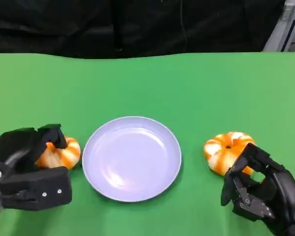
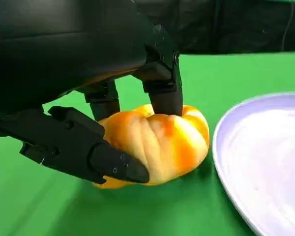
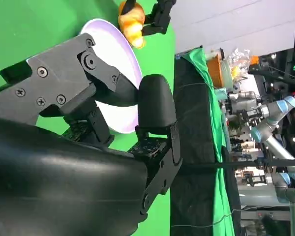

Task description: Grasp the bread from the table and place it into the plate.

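Two orange-and-white bread rolls lie on the green table, one on each side of a pale lilac plate [image 1: 132, 158]. My left hand [image 1: 32, 167] grips the left bread [image 1: 65, 153]. In the left wrist view its fingers [image 2: 162, 91] press on top of that bread [image 2: 162, 142] and the thumb wraps its near side, while the bread rests on the cloth beside the plate's rim [image 2: 226, 162]. My right hand [image 1: 260, 194] sits just in front of the right bread [image 1: 227, 149], fingers bent and closed, holding nothing. In the right wrist view the right hand [image 3: 88, 123] hides part of the plate [image 3: 130, 54].
The green cloth [image 1: 147, 83] runs back to a black backdrop. In the right wrist view a second green table [image 3: 211, 64] with a bag of goods and other robot arms [image 3: 270, 113] stand beyond the table's edge.
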Available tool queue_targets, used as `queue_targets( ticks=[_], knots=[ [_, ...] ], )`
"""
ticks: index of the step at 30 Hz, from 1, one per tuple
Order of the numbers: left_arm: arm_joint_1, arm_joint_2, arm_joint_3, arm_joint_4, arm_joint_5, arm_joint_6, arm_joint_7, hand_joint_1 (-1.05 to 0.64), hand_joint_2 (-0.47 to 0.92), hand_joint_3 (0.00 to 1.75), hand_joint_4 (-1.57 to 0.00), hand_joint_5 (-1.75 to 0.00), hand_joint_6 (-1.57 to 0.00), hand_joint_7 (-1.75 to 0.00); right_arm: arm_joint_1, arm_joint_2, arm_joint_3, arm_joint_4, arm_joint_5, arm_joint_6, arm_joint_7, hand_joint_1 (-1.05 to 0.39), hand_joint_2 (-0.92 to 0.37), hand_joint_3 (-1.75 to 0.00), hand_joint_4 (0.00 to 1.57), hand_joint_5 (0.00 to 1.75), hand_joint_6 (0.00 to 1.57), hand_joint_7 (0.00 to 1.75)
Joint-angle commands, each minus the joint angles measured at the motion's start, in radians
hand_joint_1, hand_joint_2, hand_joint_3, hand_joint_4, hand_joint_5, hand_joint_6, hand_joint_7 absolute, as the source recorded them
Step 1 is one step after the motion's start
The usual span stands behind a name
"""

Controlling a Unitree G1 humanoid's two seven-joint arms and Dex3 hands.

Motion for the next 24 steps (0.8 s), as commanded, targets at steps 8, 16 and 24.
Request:
queue_targets(
  ticks=[8, 16, 24],
  knots=[
    [0.059, 0.062, 0.076, -0.249, -0.001, 0.142, -0.032, -0.05, 0.92, 0.25, -0.59, -1.75, -0.50, -1.62, 0.007, -0.018, -0.010, -0.007, 0.006, -0.005, -0.001, -0.13, -0.61, -1.09, 0.85, 1.75, 0.61, 1.75],
    [0.091, 0.050, 0.100, -0.462, -0.040, 0.148, -0.136, -0.03, 0.92, 0.23, -0.62, -1.75, -0.67, -1.43, 0.006, -0.018, -0.009, -0.008, 0.002, -0.003, -0.006, -0.12, -0.61, -1.09, 0.86, 1.75, 0.62, 1.75],
    [0.087, -0.020, 0.058, -0.561, -0.021, 0.120, -0.174, 0.05, 0.91, 0.20, -0.64, -1.75, -0.73, -1.41, 0.004, -0.017, -0.005, -0.006, -0.006, -0.009, -0.010, -0.12, -0.62, -1.10, 0.85, 1.75, 0.61, 1.75]
  ],
)
